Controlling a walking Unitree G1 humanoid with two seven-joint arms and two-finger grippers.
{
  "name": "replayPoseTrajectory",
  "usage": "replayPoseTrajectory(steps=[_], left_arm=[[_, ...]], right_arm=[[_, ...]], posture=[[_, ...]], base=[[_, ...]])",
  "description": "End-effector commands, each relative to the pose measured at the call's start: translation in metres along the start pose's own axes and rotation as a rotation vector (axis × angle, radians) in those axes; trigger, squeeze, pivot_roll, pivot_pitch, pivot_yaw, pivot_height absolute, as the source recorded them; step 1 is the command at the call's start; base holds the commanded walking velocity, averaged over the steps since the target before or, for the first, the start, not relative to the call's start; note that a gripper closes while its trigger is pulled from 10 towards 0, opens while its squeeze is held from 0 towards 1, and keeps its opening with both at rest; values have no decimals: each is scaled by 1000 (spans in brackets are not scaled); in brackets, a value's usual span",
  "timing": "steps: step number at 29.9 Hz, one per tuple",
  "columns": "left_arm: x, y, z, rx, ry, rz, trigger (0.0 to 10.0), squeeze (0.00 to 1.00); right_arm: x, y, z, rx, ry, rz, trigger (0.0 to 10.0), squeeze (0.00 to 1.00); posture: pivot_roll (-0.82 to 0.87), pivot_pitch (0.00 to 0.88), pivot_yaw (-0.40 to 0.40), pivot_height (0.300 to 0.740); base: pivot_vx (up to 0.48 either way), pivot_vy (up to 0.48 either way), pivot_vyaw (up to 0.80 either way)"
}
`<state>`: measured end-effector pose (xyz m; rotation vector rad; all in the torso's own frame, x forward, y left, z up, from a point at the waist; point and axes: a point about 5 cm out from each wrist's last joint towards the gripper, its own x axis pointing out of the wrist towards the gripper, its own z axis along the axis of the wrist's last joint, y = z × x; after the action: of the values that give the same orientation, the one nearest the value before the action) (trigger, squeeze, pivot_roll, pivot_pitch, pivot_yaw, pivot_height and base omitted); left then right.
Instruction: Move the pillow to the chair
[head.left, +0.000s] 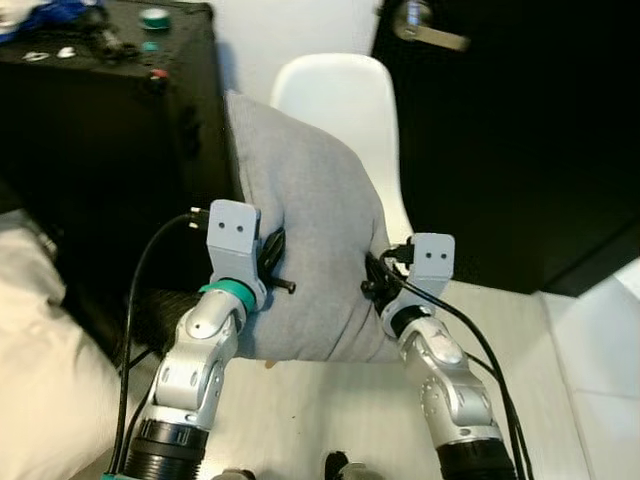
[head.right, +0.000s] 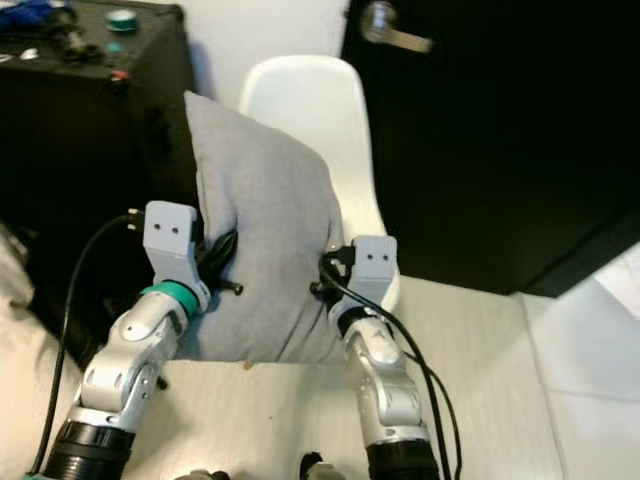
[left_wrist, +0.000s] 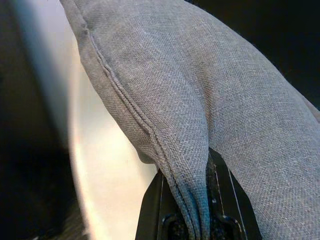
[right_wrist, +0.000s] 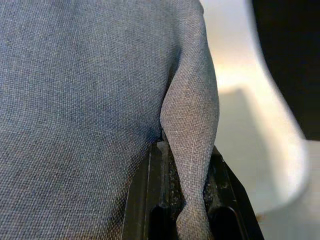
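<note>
Left gripper jaws clamped on the left edge seam of the grey pillow, fabric pinched between the 2 fingers. Right gripper jaws clamped on a fold at the pillow's right edge. Pillow held upright between both arms, in front of and partly covering the white chair. Black cabinet just left of chair, dark door to the right, pale floor below
</note>
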<state>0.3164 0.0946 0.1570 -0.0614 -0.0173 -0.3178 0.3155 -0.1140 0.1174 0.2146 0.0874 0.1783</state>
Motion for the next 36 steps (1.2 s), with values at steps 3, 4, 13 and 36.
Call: replayPoseTrajectory(steps=[3, 4, 13, 36], left_arm=[[1, -12, 8, 6, -53, -65, 10000, 0], [1, -12, 8, 6, -53, -65, 10000, 0], [2, -13, 9, 1, -60, -76, 10000, 0], [2, -13, 8, -4, -58, -77, 10000, 0]], right_arm=[[0, 4, 2, 3, -13, 15, 10000, 0], [0, 4, 2, 3, -13, 15, 10000, 0], [-1, 3, 3, -3, -18, 11, 10000, 0], [0, 3, -1, -18, 1, 22, 10000, 0]], posture=[[52, 40, 14, 740], [52, 40, 14, 740], [50, 40, 18, 740], [51, 27, 16, 740]], base=[[0, 0, -671], [0, 0, -450], [252, 0, 0], [223, 0, 0]])
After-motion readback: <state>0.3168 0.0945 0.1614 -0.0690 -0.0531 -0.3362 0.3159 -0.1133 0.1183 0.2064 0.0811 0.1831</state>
